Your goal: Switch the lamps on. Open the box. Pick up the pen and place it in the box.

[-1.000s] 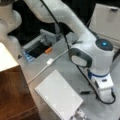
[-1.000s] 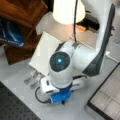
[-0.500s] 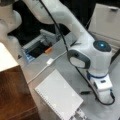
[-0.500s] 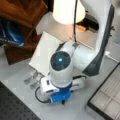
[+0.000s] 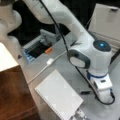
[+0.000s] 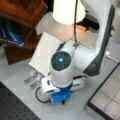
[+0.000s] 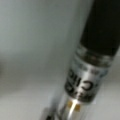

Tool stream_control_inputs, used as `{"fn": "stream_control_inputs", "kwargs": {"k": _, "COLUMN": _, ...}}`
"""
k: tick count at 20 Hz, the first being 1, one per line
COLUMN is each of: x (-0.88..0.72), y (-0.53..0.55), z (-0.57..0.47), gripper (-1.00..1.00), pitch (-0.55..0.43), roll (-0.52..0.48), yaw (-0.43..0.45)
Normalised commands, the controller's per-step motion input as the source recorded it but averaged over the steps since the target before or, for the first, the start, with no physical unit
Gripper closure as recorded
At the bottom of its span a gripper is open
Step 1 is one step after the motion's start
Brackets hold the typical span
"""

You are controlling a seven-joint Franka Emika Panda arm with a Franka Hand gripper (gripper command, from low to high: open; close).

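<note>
Notebook (image 5: 58, 96) close beside pen (image 5: 85, 92)

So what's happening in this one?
The white arm is bent low over the grey table, its wrist camera filled by the black pen with its silver band. In a front view the pen lies on the table beside the arm's lower end; the gripper's fingers do not show. The lamp glows, and the box already stands open, its pale compartments showing.

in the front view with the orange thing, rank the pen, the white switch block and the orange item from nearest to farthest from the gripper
Gripper is low at a front view's right.
1. pen, just beside it on its left.
2. white switch block, up toward the middle-left on the cord.
3. orange item, a little beyond the switch block, by the tray.
</note>
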Motion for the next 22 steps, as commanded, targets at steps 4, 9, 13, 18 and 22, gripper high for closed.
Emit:
{"fn": "stream_control_inputs", "kwargs": {"k": 4, "x": -0.10, "y": 0.00, "z": -0.16, "gripper": 1.00, "pitch": -0.178, "roll": -0.148, "yaw": 0.112}}
{"fn": "stream_control_inputs", "kwargs": {"k": 9, "x": -0.10, "y": -0.01, "z": -0.16, "gripper": 1.00, "pitch": -0.179, "roll": -0.161, "yaw": 0.110}}
{"fn": "stream_control_inputs", "kwargs": {"k": 13, "x": -0.10, "y": 0.01, "z": -0.15, "gripper": 1.00, "pitch": -0.169, "roll": -0.163, "yaw": 0.106}}
{"fn": "stream_control_inputs", "kwargs": {"k": 18, "x": -0.09, "y": 0.04, "z": -0.13, "gripper": 1.00, "pitch": -0.164, "roll": -0.178, "yaw": 0.096}}
{"fn": "stream_control_inputs", "kwargs": {"k": 22, "x": -0.13, "y": 0.06, "z": -0.05, "gripper": 1.00, "pitch": -0.133, "roll": -0.209, "yaw": 0.077}}
